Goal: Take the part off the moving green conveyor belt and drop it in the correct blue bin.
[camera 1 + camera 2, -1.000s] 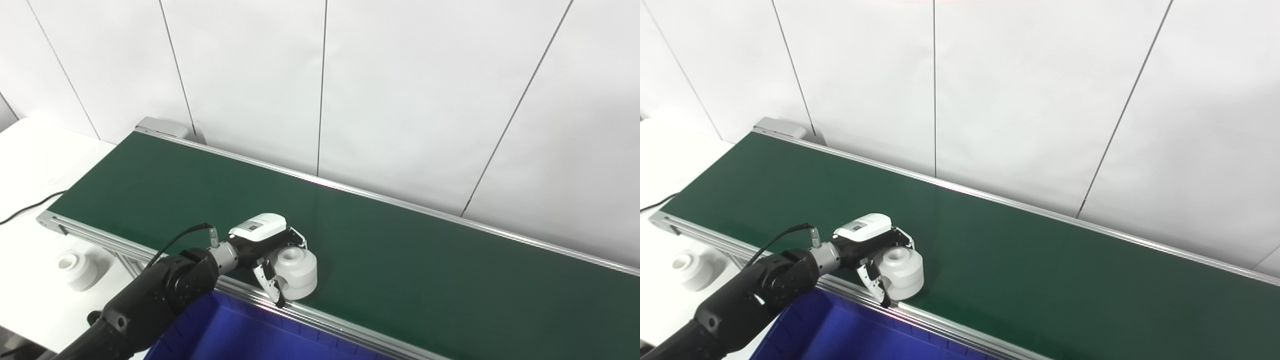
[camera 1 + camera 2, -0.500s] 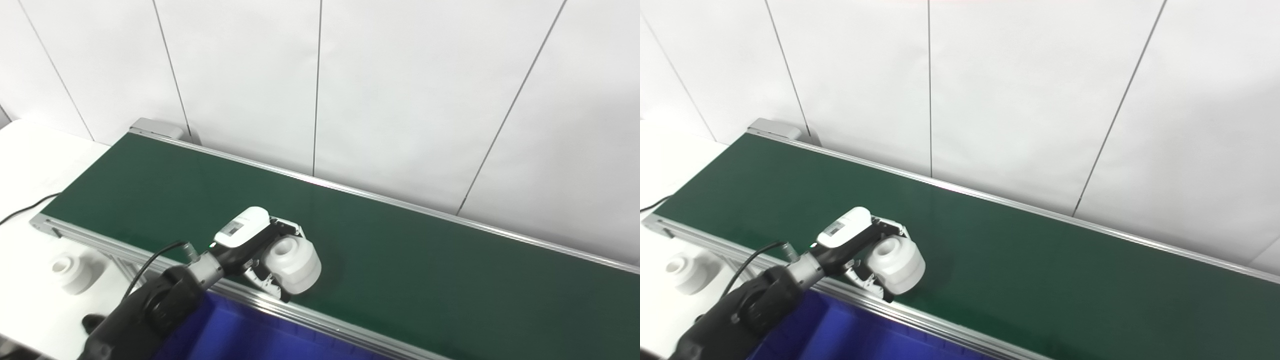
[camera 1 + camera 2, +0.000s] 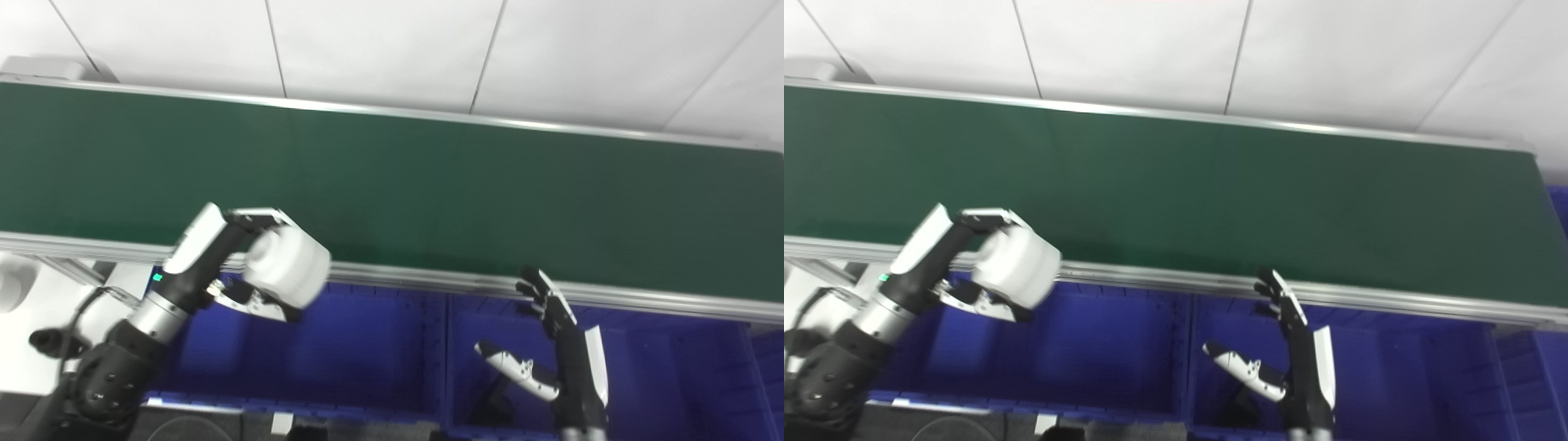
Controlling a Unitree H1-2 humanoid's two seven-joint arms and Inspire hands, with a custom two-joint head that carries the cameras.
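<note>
Left robot hand (image 3: pixel 229 269) has lifted the gripped white part (image 3: pixel 286 274) off the belt (image 3: pixel 429 177), above a blue bin (image 3: pixel 343 343).

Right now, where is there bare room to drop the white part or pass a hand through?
The left bin, under the white part held by the left hand, looks bare. The green belt is bare along its whole visible length. The middle bin is crowded on its left by the open right hand.
</note>
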